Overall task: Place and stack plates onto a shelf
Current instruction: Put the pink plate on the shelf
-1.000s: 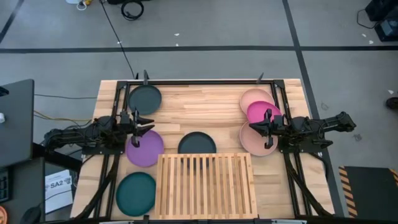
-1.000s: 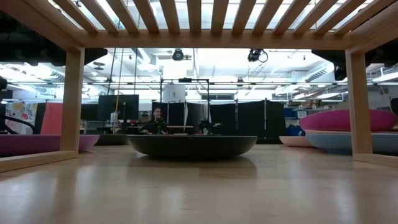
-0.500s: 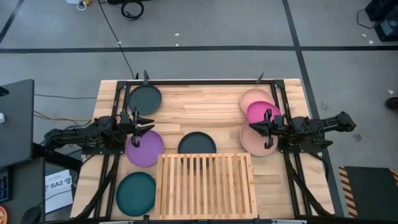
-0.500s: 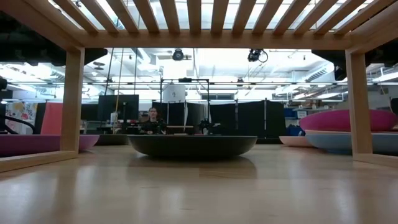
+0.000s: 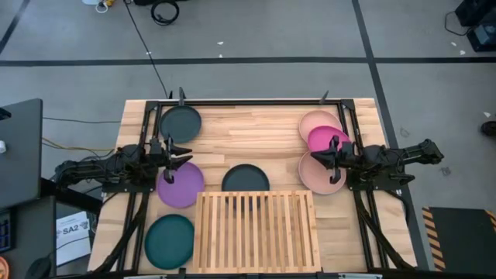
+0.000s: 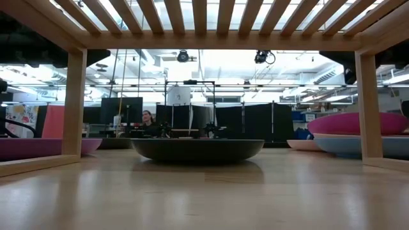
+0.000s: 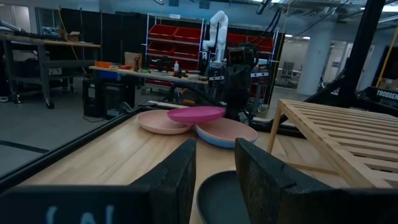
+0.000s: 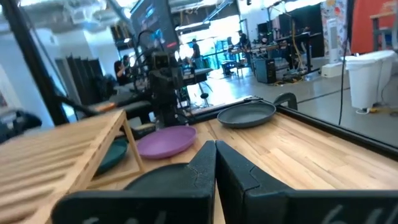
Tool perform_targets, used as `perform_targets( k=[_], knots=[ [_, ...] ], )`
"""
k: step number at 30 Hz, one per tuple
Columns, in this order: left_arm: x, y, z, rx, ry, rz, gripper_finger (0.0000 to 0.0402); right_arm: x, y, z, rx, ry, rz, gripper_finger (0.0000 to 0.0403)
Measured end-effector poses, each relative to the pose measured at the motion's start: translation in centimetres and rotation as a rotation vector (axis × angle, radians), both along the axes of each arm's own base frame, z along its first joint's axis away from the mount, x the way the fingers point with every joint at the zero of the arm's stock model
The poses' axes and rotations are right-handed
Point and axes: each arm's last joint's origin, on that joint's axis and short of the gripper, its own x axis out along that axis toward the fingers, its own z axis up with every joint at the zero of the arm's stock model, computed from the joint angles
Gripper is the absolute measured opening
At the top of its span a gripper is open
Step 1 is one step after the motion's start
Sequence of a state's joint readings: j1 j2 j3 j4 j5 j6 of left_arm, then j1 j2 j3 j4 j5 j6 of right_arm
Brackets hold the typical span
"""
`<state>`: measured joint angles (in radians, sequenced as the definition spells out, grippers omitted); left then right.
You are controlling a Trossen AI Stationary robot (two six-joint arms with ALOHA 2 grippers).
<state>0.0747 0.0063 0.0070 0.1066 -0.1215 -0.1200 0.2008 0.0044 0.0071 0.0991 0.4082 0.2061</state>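
Seven stiff, slippery plates (image 5: 246,179) are lying off the shelf (image 5: 256,230), wanting rim grips, with left claw (image 5: 175,153) parted and right claw (image 5: 322,158) clenched empty.

Light plank tabletop (image 5: 256,128) carrying a slatted rack and seven round plates.

The flat light-wood slatted shelf (image 5: 256,231) stands at the near middle edge. Just behind it lies a dark grey matte plate (image 5: 245,179). On the left side sit a purple plate (image 5: 180,186), a teal plate (image 5: 170,240) by the near corner, and another dark grey plate (image 5: 180,123) at the far corner. On the right, a magenta plate (image 5: 326,139) overlaps two pale pink plates (image 5: 316,121) (image 5: 316,177).
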Motion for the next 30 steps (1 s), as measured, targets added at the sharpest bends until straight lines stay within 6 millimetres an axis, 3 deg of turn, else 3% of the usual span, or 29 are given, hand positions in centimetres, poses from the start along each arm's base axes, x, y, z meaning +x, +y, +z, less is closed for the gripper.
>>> perform_targets(
  k=[19,25,30],
  knots=[
    [0.0,0.0,0.0,0.0,0.0,0.0,0.0116,-0.3,-0.1,1.4,0.061,-0.158,-0.014,0.0218],
    [0.0,0.0,0.0,0.0,0.0,0.0,0.0116,-0.4,-0.2,1.8,0.043,-0.166,-0.046,0.0237],
    [0.0,0.0,0.0,0.0,0.0,0.0,0.0116,-0.8,-0.4,3.8,0.006,-0.187,-0.097,0.0234]
  ],
)
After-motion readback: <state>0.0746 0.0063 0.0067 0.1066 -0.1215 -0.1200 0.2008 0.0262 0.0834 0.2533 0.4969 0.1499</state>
